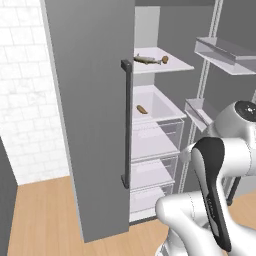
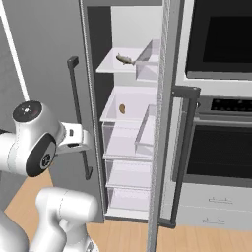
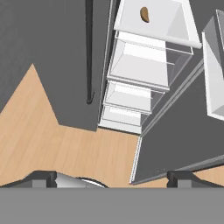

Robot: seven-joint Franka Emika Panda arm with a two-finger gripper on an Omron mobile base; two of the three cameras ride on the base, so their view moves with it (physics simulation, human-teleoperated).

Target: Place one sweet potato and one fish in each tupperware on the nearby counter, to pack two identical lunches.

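Gripper [image 3: 112,178] nearest us, jaws released, nothing betw. them, over wood floor [image 3: 65,148] by open fridge. We see fish [image 1: 146,60] w/ sweet potato [image 1: 164,59] just beside on upper shelf [image 1: 175,66]; 2nd sweet potato [image 1: 141,109] on shelf below

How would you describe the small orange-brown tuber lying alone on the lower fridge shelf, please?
Look inside the open grey fridge, at the white shelf just below the top one. A small orange-brown sweet potato lies there by itself. The shelf above holds a slender grey fish with another tuber beside it.
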